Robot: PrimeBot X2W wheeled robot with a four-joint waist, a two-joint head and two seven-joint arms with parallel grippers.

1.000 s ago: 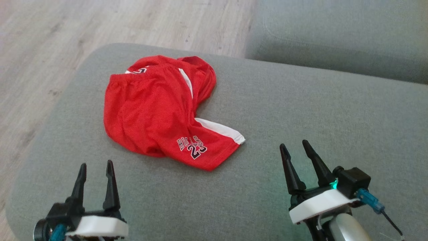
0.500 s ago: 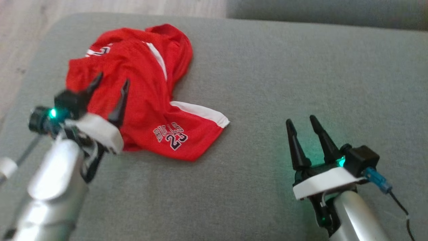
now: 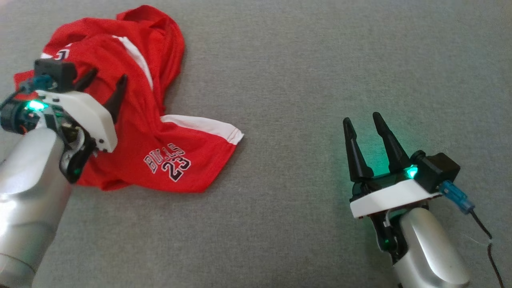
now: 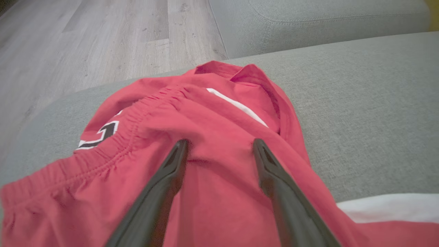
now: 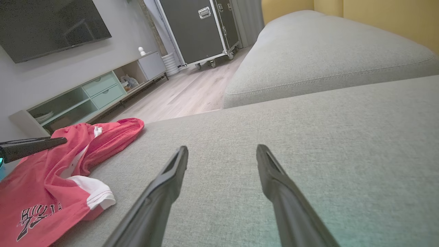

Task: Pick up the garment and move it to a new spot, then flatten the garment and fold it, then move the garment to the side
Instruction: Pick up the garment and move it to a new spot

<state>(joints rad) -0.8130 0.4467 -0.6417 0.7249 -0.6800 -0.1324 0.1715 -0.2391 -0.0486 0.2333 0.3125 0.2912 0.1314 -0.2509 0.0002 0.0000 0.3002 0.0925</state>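
Since a second ago we have swung our left gripper (image 3: 109,74), fingers spread and empty, over the crumpled red garment (image 3: 136,128) lying leftward on the grey cushion (image 3: 304,80), well apart from our right gripper (image 3: 361,117), likewise spread.

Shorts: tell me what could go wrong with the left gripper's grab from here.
1. The shorts lie bunched in layers. The open left gripper, at the crumpled part by the waistband, may pinch only the top layer and leave the rest dragging.
2. They lie near the cushion edge with floor beyond, so a slipped grip could drop them off.
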